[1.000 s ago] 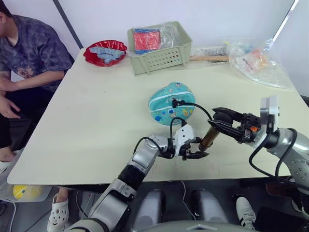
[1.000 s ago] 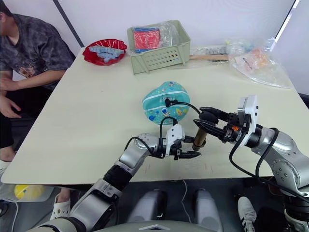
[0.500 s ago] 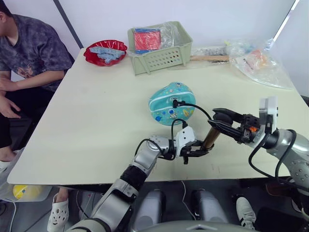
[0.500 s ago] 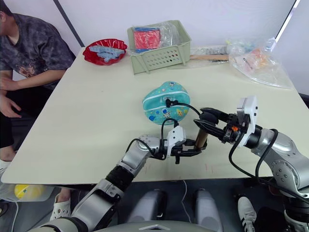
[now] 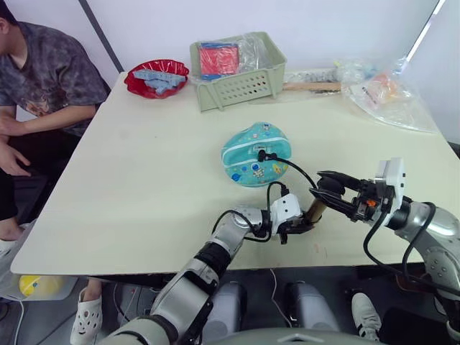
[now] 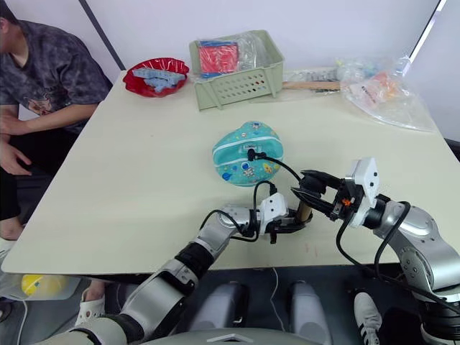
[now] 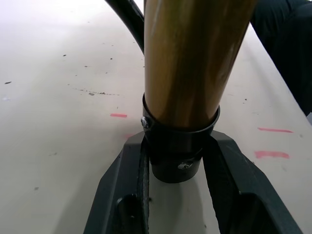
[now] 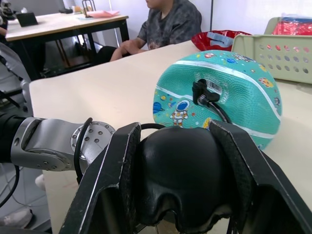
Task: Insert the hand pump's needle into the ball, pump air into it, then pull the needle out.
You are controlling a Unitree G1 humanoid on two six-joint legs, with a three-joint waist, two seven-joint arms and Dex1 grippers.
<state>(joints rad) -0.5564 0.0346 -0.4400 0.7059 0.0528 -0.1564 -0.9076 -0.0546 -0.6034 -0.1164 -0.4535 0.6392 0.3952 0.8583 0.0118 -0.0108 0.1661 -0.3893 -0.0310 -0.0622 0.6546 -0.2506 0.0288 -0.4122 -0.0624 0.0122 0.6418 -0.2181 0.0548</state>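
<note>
The teal ball (image 5: 251, 154) lies partly flat mid-table, and the needle's black fitting (image 8: 202, 92) is plugged into its top. The needle pin itself is hidden. A thin black hose (image 5: 305, 172) runs from there to the hand pump (image 5: 314, 209). The pump's gold cylinder stands nearly upright near the table's front edge. My left gripper (image 5: 300, 226) is shut on the pump's black base cap (image 7: 178, 156), one finger (image 7: 122, 195) on each side. My right gripper (image 5: 332, 188) is shut on the black handle (image 8: 180, 180) at the top.
A person (image 5: 43, 79) sits at the table's left side. A red bowl (image 5: 157, 77), a green basket (image 5: 237, 68), a wooden stick (image 5: 313, 86) and plastic bags (image 5: 381, 90) line the far edge. The table's front edge (image 5: 215, 262) lies just in front of the pump.
My left gripper slid right to the pump's base and closed around it. My right arm sank a little with the handle.
</note>
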